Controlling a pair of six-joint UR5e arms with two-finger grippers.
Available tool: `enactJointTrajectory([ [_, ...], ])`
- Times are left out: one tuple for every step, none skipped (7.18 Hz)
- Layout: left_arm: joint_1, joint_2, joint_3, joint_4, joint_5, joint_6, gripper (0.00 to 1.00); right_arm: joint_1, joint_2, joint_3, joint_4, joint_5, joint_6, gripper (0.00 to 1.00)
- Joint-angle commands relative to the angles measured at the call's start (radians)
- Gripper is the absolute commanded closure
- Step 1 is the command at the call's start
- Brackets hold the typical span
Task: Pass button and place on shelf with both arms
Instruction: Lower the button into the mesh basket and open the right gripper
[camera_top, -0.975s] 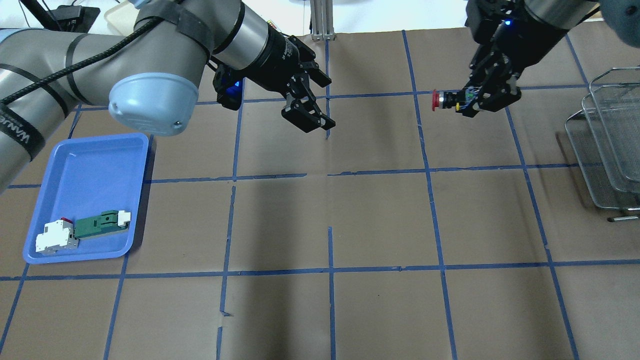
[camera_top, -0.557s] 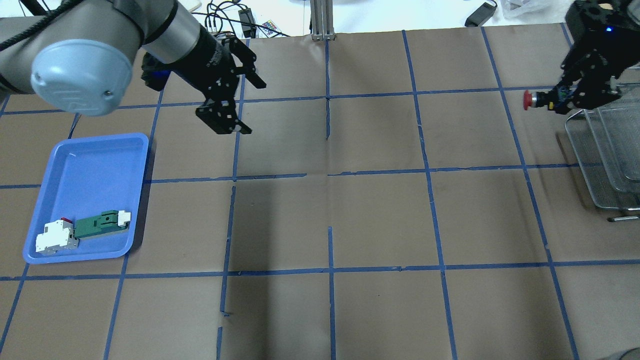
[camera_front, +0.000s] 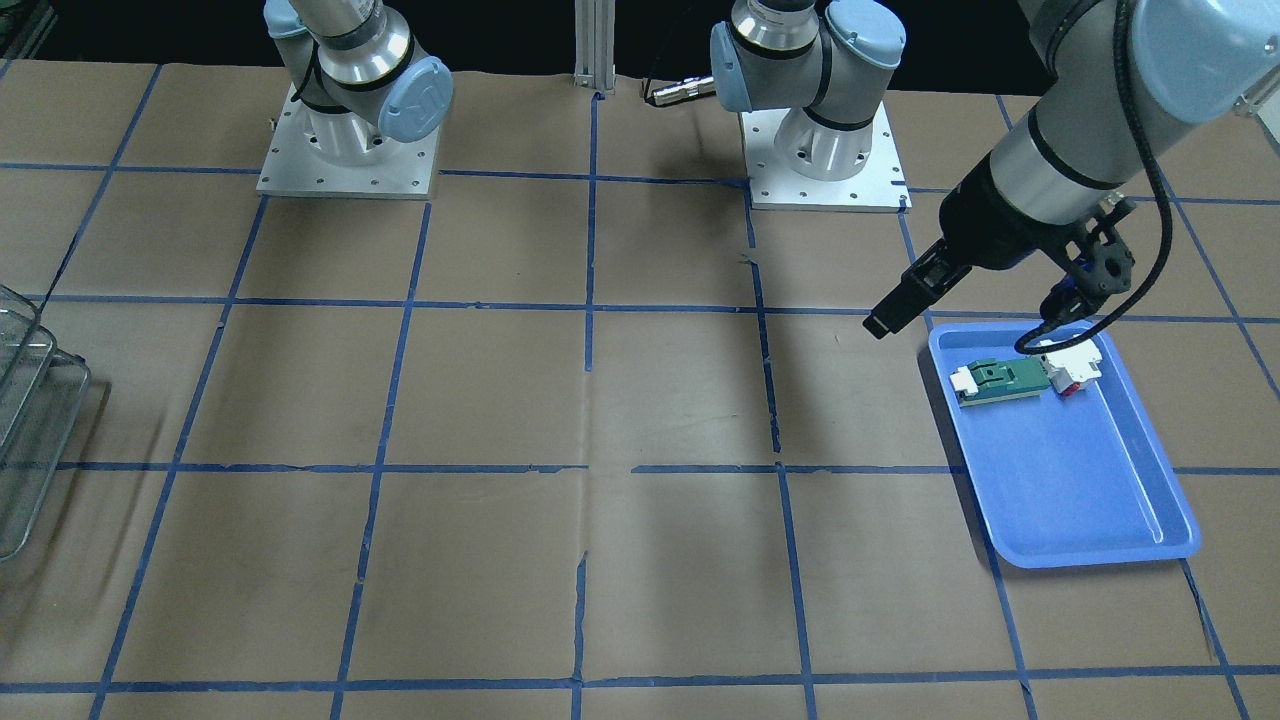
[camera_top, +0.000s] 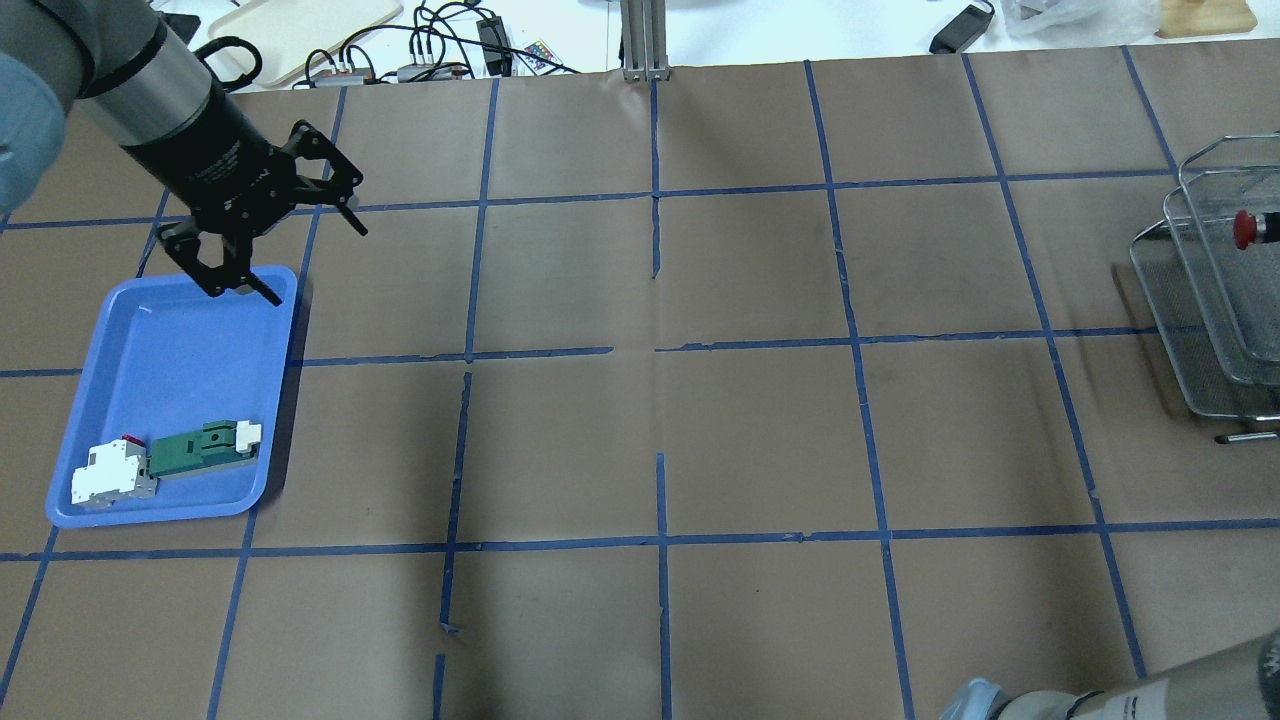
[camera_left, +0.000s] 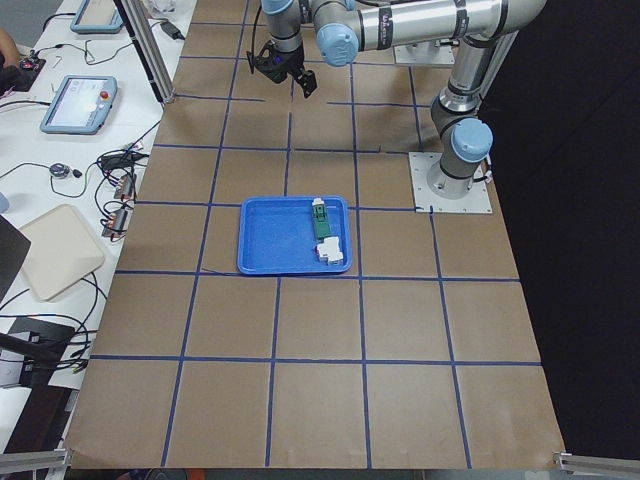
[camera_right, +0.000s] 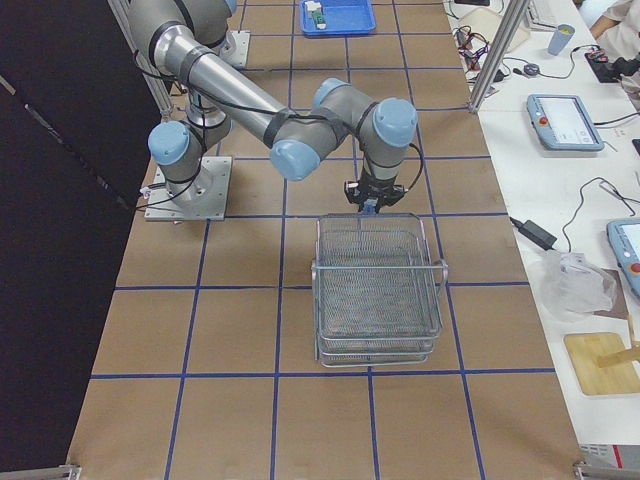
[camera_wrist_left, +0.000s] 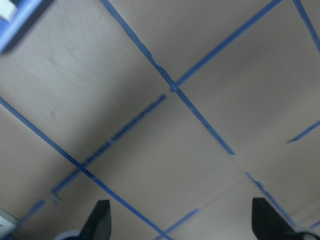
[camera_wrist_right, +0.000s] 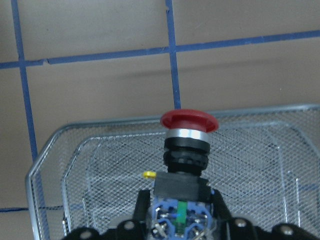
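Observation:
The button (camera_wrist_right: 189, 131), with red mushroom cap and black collar, is held by its block end in my right gripper (camera_wrist_right: 182, 220), cap pointing away. It hangs just over the top tier of the wire shelf (camera_wrist_right: 50, 150). In the overhead view only the red cap (camera_top: 1243, 228) shows, over the shelf (camera_top: 1215, 330) at the right edge. The right side view shows the right gripper (camera_right: 375, 197) at the shelf's (camera_right: 378, 290) rim toward mid-table. My left gripper (camera_top: 265, 240) is open and empty above bare table to the right of the blue tray; its fingertips (camera_wrist_left: 102, 220) are spread wide.
The blue tray (camera_top: 170, 350) at the left holds a green-and-white flat part (camera_top: 200, 448) and a white block with red (camera_top: 110, 475). An aluminium post (camera_top: 640, 40) and cables stand at the far edge. My right arm's elbow (camera_top: 1100, 700) is at the near right corner.
My right gripper has carried the button rightward from mid-table to over the shelf. My left gripper, open and empty, has swung left to above bare table beside the blue tray.

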Motion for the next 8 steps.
enactJointTrajectory([
  [-0.001,0.059,-0.004,-0.05,0.083,0.09,0.0,-0.033,0.016,-0.002,-0.013,-0.02,-0.019,0.99],
  [-0.001,0.084,-0.004,-0.099,0.112,0.089,0.0,-0.039,0.026,-0.002,-0.035,-0.037,-0.021,0.85],
  [0.006,0.076,-0.005,-0.101,0.117,0.095,0.0,-0.045,0.029,0.0,-0.036,-0.034,-0.019,0.84],
  [0.006,0.056,-0.012,-0.096,0.167,0.238,0.0,-0.045,0.029,0.001,-0.037,-0.037,-0.01,0.46],
  [-0.007,0.09,-0.037,-0.098,0.163,0.447,0.0,-0.045,0.026,0.0,-0.037,-0.036,-0.006,0.11],
  [-0.009,0.111,-0.056,-0.093,0.153,0.516,0.0,-0.045,0.02,0.001,-0.034,-0.039,-0.004,0.02],
  [-0.009,0.114,-0.065,-0.086,0.046,0.52,0.0,-0.036,0.009,0.001,-0.03,-0.039,0.014,0.0],
  [-0.009,0.128,-0.068,-0.087,0.034,0.567,0.0,-0.022,-0.009,0.003,-0.023,-0.039,0.057,0.0],
])
